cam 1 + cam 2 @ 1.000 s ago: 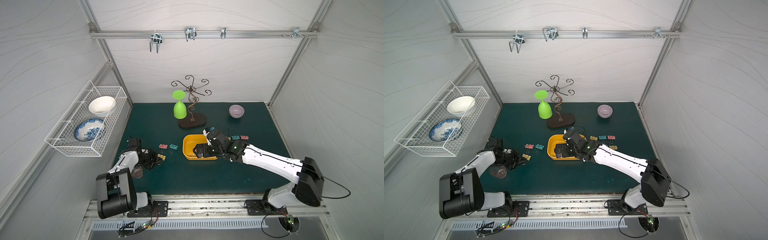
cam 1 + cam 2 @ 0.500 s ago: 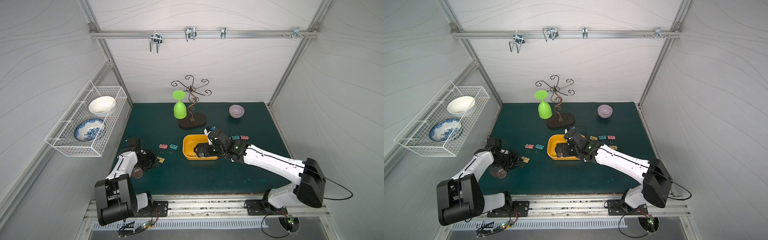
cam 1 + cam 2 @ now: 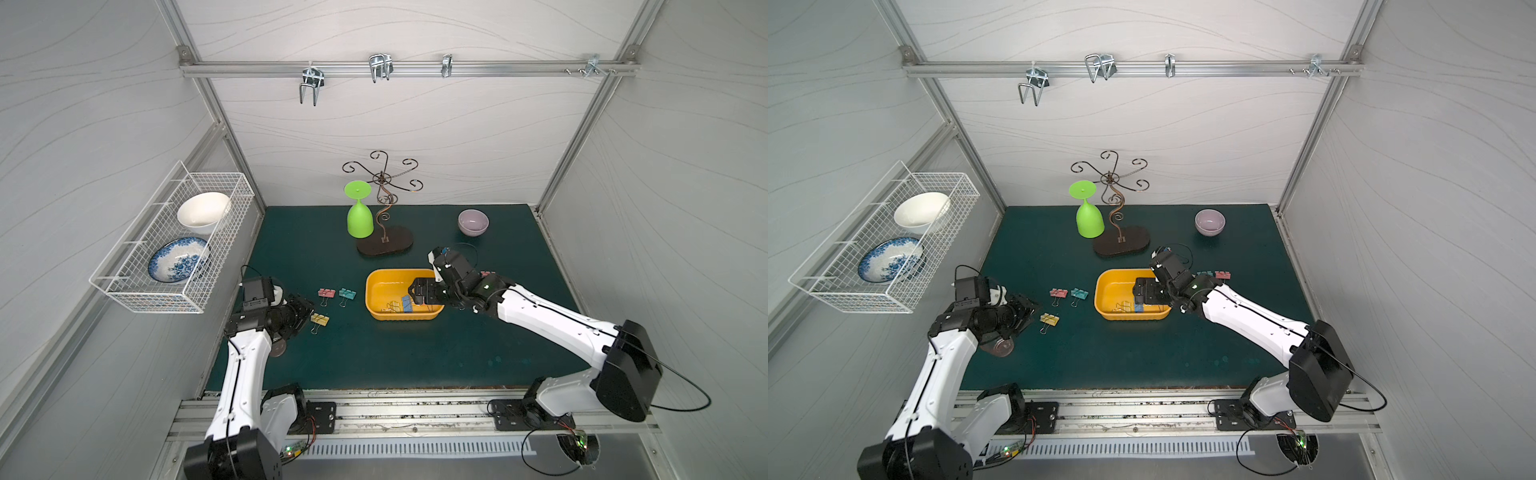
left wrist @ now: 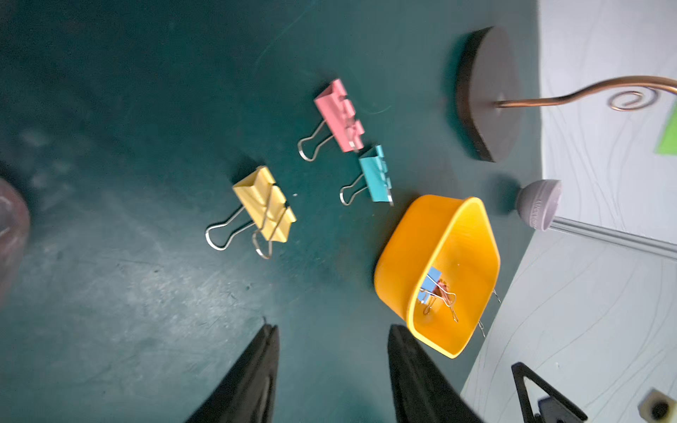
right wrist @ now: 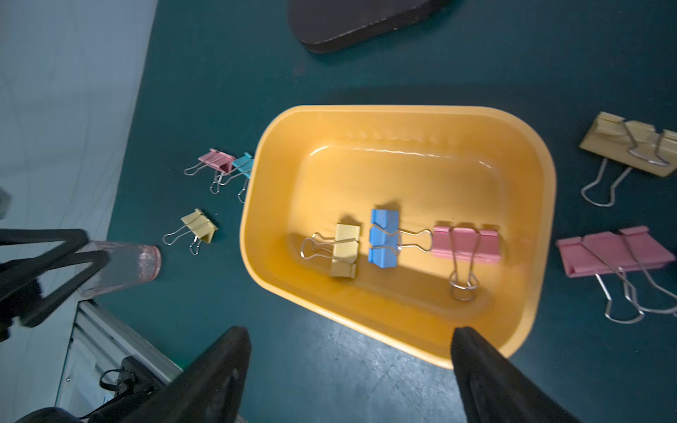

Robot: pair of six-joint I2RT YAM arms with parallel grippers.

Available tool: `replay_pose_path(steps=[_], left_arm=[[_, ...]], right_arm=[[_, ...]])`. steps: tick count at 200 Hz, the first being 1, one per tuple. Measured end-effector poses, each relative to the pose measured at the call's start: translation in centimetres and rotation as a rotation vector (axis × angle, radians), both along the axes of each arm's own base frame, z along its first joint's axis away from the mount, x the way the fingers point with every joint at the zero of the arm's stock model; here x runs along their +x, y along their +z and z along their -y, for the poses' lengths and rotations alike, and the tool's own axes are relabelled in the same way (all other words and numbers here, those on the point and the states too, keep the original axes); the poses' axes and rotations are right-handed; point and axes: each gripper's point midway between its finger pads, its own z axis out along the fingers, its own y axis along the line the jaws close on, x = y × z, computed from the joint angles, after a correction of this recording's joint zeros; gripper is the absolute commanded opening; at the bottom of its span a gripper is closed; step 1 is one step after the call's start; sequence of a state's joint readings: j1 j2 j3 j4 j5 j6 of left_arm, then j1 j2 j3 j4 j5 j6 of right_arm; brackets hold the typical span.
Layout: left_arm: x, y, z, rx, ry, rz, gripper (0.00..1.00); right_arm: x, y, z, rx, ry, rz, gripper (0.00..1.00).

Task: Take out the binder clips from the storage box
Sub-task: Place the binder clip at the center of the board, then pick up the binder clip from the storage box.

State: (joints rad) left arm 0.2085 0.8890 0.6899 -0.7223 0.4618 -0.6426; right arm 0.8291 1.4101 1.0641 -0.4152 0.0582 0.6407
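The left gripper (image 4: 331, 329) hangs with its jaws apart and empty, and a yellow clip (image 4: 264, 203) lies on the bench (image 4: 146, 293) just ahead. Three binder clips (image 5: 383, 238) lie in a row inside the storage box (image 5: 403, 110), directly ahead of the right gripper (image 5: 348, 331). Its jaws stand wide apart, and the row runs across their opening. The right arm is nearer.

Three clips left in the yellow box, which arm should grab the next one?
Right: the right end effector hangs open over the storage box holding the binder clips; the left end effector sits apart from it.
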Motion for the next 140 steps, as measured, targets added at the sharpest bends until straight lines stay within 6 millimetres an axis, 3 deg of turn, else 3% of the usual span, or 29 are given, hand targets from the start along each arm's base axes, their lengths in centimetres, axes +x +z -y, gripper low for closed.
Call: replay_pose_path(steps=[40,76,101,140], left_arm=[[0.0,0.2,6.3,0.046,-0.267,0.05,0.52],[0.0,0.5,11.1,0.105,-0.44,0.093,0.52],[0.4,1.0,12.6,0.116,-0.468,0.131,0.52],[0.8,1.2,12.6,0.128,-0.452,0.15,0.54]], right_arm=[[0.4,-3.5,-0.2,-0.07,0.036,-0.108,0.5],[1.2,-6.6,-1.4,-0.131,0.068,-0.202,0.44],[1.9,-7.6,-2.3,-0.147,0.086,-0.236,0.42],[2.8,-9.0,-2.8,-0.162,0.097,-0.266,0.35]])
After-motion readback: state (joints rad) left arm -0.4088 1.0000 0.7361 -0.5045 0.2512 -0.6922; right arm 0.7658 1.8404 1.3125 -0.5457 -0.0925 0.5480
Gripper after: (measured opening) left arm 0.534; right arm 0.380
